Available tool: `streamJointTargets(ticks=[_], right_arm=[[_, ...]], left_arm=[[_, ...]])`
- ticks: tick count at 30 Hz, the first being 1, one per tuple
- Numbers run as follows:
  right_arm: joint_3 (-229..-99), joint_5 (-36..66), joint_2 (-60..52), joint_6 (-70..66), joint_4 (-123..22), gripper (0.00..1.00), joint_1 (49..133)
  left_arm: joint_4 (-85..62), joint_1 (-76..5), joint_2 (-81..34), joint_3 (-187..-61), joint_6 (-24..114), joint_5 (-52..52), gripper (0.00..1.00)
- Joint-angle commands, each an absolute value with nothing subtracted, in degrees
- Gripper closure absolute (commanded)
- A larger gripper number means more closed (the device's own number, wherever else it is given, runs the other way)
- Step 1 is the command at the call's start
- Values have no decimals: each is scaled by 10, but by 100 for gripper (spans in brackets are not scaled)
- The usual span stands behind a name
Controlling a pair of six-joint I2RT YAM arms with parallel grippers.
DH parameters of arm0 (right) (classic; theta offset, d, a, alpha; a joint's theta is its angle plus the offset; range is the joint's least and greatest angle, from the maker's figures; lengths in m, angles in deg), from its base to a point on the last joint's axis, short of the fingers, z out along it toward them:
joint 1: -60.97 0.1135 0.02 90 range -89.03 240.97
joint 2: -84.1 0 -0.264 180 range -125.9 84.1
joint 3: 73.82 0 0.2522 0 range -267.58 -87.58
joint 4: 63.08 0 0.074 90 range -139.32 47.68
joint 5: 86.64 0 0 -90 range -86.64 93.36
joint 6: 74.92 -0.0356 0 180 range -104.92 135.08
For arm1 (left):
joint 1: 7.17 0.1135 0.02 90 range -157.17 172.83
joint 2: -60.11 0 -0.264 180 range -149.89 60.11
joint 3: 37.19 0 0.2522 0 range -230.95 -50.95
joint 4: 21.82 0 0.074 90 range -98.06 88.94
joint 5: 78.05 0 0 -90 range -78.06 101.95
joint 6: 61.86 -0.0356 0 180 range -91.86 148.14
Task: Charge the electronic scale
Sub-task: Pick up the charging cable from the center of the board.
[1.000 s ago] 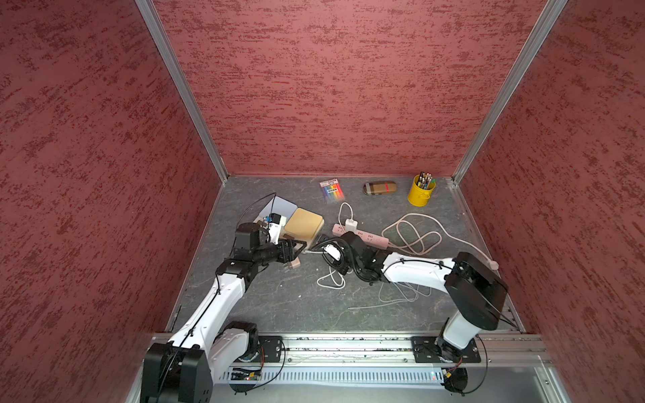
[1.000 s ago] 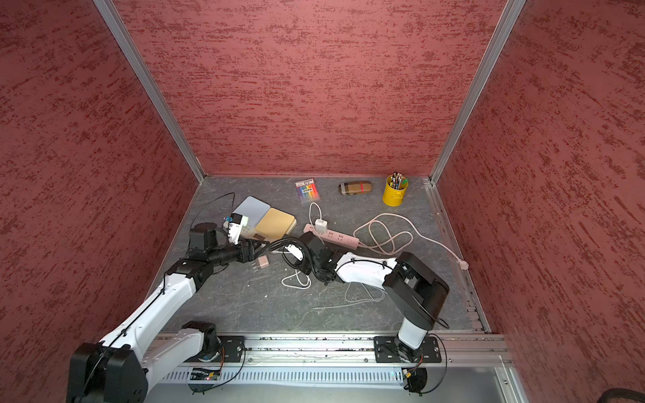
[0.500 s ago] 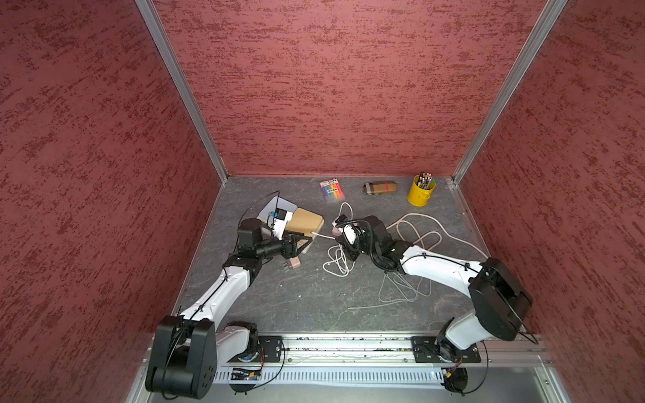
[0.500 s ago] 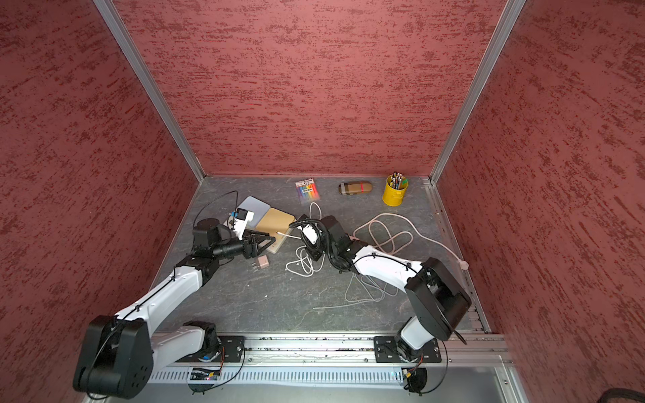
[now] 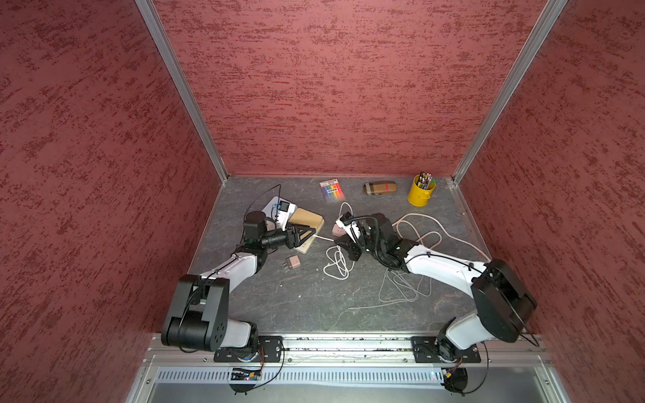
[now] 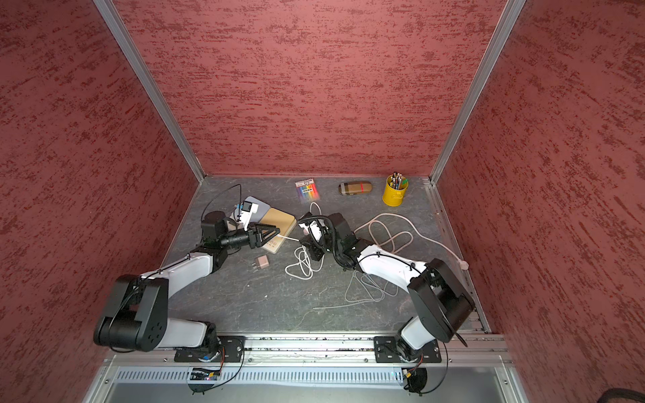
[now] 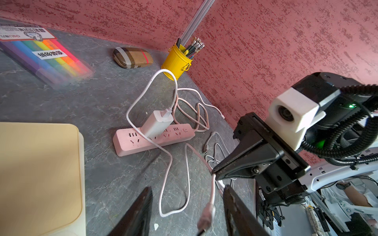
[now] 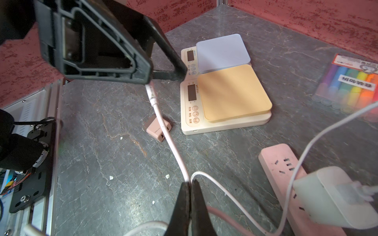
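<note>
Two scales lie side by side at the back left. One has a tan plate [image 8: 231, 94] [image 5: 307, 219] and the other a lavender plate [image 8: 223, 51]. My right gripper [image 8: 189, 182] [image 5: 335, 240] is shut on a white cable [image 8: 169, 139], holding it above the floor. The cable's plug [image 7: 206, 216] hangs between the fingers of my left gripper [image 7: 188, 188] [image 5: 314, 231], which is open and close to the tan scale's front edge. The pink power strip [image 7: 153, 139] carries a white charger [image 7: 157, 122].
A small pink adapter [image 5: 292, 261] lies on the floor near my left arm. A white cable coil [image 5: 336, 261] and grey cable loops [image 5: 401, 289] lie mid-floor. A marker pack [image 5: 332, 190], a plaid case [image 5: 380, 187] and a yellow pencil bucket [image 5: 421, 190] line the back wall.
My right gripper has carried the white cable up and back toward the power strip. My left gripper has reached out to the plug end, and its jaws have narrowed a little.
</note>
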State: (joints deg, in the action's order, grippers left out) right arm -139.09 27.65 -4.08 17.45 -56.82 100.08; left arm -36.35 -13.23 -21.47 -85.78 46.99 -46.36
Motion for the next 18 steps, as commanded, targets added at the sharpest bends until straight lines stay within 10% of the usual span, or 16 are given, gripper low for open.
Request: streamJointTargets(ticks=[1,9,18], right_arm=[[-1388,302,-27,151,-594,100,993],[-1391,326,-36,121,-610,100,981],[-1392,342,-45,99,-624,100,980]], left_arm=[[-448,-132,-236,-872,522,-494,51],[-426,-137,-229,-874,533,-514,98],[-308,-137,-189,-890,527,-481,100]])
